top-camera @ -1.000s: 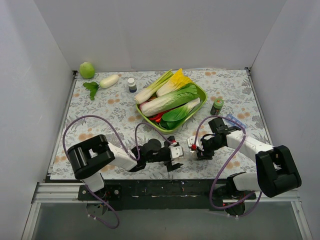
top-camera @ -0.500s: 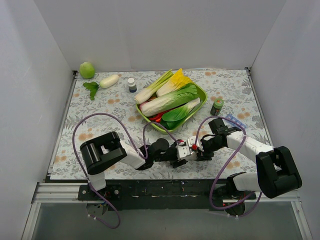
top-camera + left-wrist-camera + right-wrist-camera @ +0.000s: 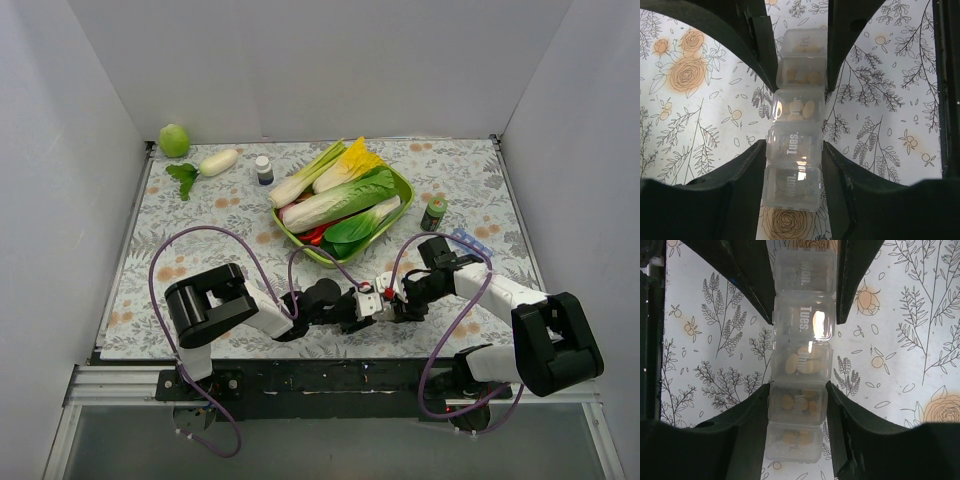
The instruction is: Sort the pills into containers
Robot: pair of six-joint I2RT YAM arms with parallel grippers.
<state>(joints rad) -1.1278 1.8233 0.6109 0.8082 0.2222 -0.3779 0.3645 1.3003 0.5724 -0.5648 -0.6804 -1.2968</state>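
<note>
My table [image 3: 200, 215] is floral-patterned, pale with orange blossoms. Plain white walls [image 3: 300, 60] rise behind it and close against both its sides, evenly lit.

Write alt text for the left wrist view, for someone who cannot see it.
A clear pill organizer strip runs down the middle of the frame. The left gripper clamps it at the Tues. compartment from the bottom edge, and the right gripper clamps it farther up from the top edge. Tan pills show in the upper compartments, over a floral cloth.
</note>
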